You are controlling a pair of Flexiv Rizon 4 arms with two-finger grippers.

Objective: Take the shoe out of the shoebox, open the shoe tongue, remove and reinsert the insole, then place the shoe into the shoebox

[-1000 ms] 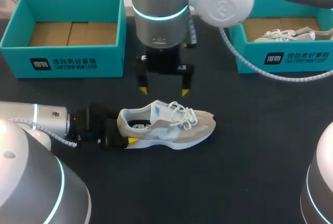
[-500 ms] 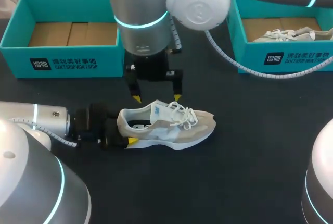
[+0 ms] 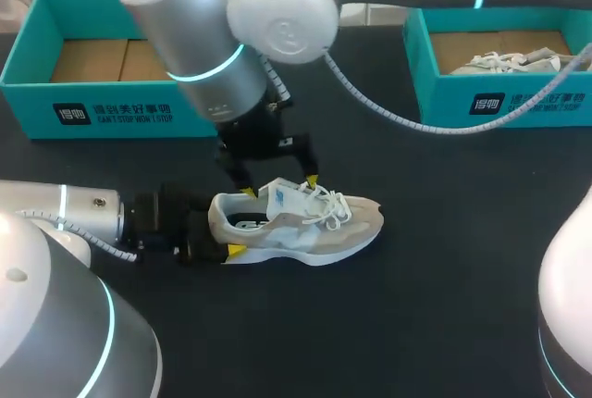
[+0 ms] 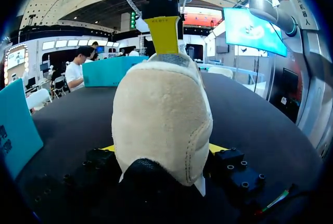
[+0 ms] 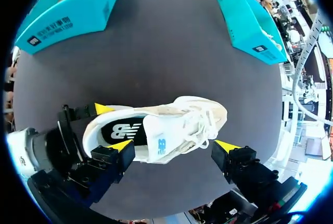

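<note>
A beige and white shoe (image 3: 301, 222) lies on its sole on the dark table, toe to the right. My left gripper (image 3: 225, 231) is shut on its heel (image 4: 161, 114), a yellow tip on each side. My right gripper (image 3: 279, 187) hangs open and tilted just over the shoe's opening and tongue. Its fingertips (image 5: 120, 146) stand wide apart on either side of the tongue. The black insole (image 5: 122, 130) shows inside. From the left wrist, one right fingertip (image 4: 165, 34) shows above the heel.
A teal shoebox (image 3: 139, 111) with a bare cardboard floor stands at the back left. A second teal shoebox (image 3: 518, 102) at the back right holds another shoe (image 3: 509, 62). My right arm stretches across the table's back middle.
My right arm swung left and lowered, tilting its open gripper down onto the shoe's opening. The left gripper and the shoe stayed put.
</note>
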